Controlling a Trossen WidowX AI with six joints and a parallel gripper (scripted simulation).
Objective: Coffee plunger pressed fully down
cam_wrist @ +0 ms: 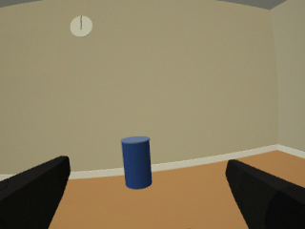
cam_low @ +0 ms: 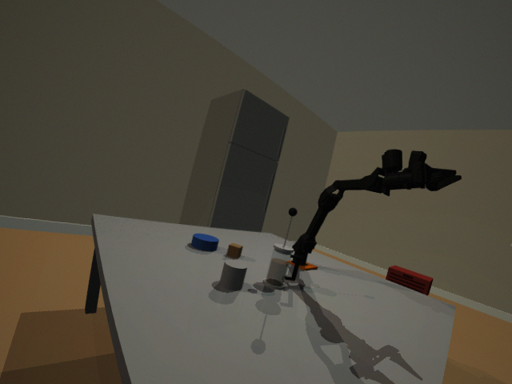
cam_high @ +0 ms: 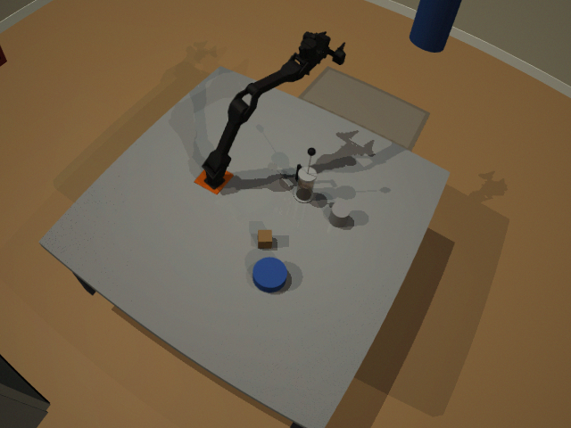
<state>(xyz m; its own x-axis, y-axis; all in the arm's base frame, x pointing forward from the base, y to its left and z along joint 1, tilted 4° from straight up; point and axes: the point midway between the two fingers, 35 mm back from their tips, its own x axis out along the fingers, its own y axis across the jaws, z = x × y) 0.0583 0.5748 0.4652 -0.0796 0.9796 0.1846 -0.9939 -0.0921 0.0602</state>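
The coffee press (cam_high: 305, 185) (cam_low: 278, 270) stands upright on the table (cam_high: 184, 258) (cam_low: 174, 314), a clear glass body with a pale lid and a dark handle. Its plunger knob (cam_high: 311, 151) (cam_low: 293, 212) is a black ball on a thin rod, standing high above the lid. My gripper (cam_high: 335, 40) (cam_low: 458, 174) (cam_wrist: 150, 167) is open and empty. It is high above the table's level, well away from the press, and points outward past the table edge. Neither the press nor the knob shows in the wrist view.
A grey cylinder (cam_high: 340, 216) (cam_low: 233, 276) stands close to the press. A wooden cube (cam_high: 264, 239) (cam_low: 234, 250) and a blue disc (cam_high: 269, 274) (cam_low: 204, 242) lie farther off. A large blue cylinder (cam_high: 433, 25) (cam_wrist: 137, 164) is beyond the table. The arm's base stands on an orange plate (cam_high: 200, 181).
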